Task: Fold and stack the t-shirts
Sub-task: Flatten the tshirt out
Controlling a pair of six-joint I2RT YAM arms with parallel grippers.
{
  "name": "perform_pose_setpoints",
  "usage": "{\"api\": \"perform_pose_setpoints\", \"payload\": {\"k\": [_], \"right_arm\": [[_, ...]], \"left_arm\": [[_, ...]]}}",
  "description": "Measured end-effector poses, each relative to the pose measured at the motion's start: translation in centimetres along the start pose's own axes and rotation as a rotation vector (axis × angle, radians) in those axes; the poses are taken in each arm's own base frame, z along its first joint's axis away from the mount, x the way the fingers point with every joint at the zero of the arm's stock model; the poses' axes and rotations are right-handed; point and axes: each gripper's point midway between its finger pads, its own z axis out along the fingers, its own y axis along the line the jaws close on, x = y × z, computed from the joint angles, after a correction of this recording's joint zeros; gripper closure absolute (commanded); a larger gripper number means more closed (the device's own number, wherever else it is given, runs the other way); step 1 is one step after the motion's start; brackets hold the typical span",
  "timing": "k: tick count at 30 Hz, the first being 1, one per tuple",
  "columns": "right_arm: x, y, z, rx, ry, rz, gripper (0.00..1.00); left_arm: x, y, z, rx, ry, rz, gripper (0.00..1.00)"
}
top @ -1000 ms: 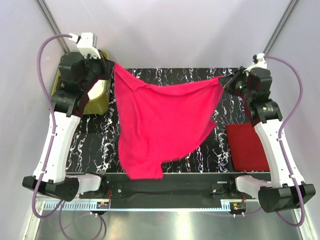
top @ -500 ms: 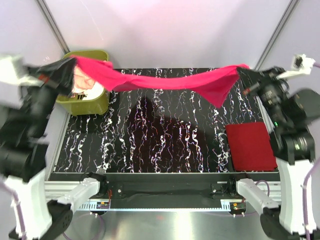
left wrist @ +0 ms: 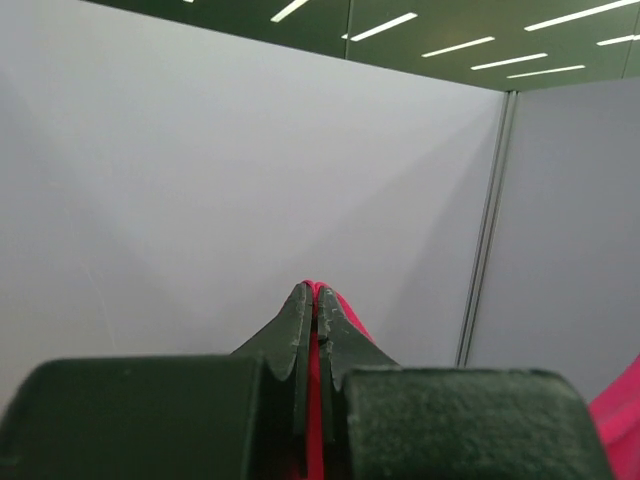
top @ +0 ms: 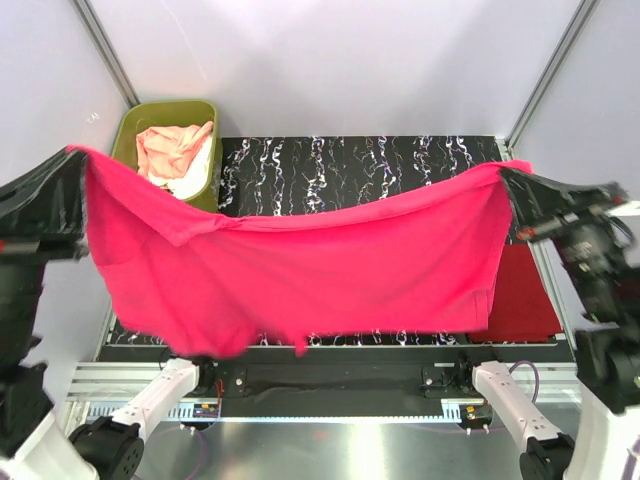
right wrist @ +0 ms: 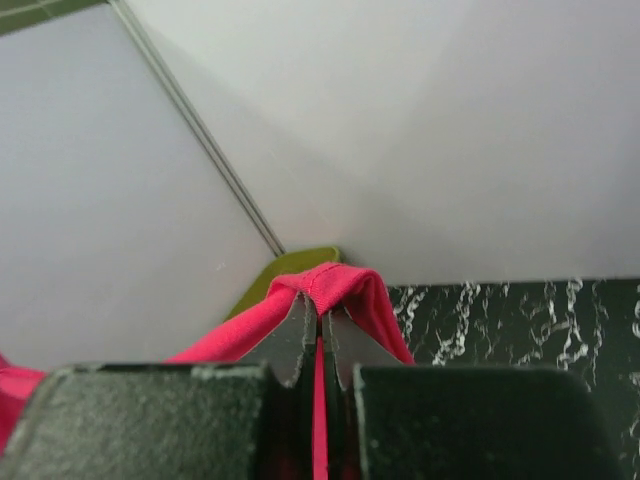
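Note:
The hot pink t-shirt point(top: 300, 270) hangs spread wide in the air between my two grippers, high above the black marbled table point(top: 350, 165). My left gripper point(top: 75, 155) is shut on its left edge; the pink cloth point(left wrist: 330, 305) shows between the closed fingers. My right gripper point(top: 508, 172) is shut on its right edge, with the hem point(right wrist: 335, 285) folded over the fingertips. The darker red t-shirt point(top: 525, 300) lies folded flat at the table's right side, partly hidden behind the hanging shirt. The peach-pink t-shirt point(top: 170, 148) and the white t-shirt point(top: 195, 180) lie crumpled in the tub.
The olive-green plastic tub point(top: 165, 110) stands at the back left corner, and its rim shows in the right wrist view point(right wrist: 290, 270). Grey walls with corner posts close in the table on three sides.
Both arms have swung up and toward the camera, carrying the pink shirt from a taut band at the table's back to a wide sheet hanging over the front. Both grips held.

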Motion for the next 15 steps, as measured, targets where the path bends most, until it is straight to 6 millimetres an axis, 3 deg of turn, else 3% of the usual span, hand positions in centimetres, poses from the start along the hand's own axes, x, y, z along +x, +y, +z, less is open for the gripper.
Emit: {"api": "perform_pose_setpoints", "payload": {"k": [3, 5, 8, 10, 12, 15], "right_arm": [[3.0, -2.8, 2.4, 0.048, 0.05, 0.043, 1.0], [6.4, -6.0, 4.9, 0.108, 0.107, 0.07, 1.0], [12.9, -12.2, 8.5, 0.239, 0.219, 0.101, 1.0], [17.7, -16.8, 10.3, 0.342, 0.3, 0.106, 1.0], [22.3, -21.0, 11.4, 0.429, 0.383, 0.092, 1.0], [28.6, -26.6, 12.5, 0.526, 0.498, 0.05, 1.0]], "left_arm": [[3.1, 0.9, 2.3, -0.008, 0.058, -0.007, 1.0], [7.4, 2.0, 4.2, -0.024, 0.134, -0.017, 1.0], [17.7, 4.6, 6.7, -0.066, 0.33, -0.04, 1.0], [26.4, 6.6, 7.2, -0.102, 0.51, -0.053, 1.0], [34.7, 8.5, 7.0, -0.131, 0.677, -0.053, 1.0], [47.0, 11.5, 4.3, -0.181, 0.947, -0.054, 1.0]]}}
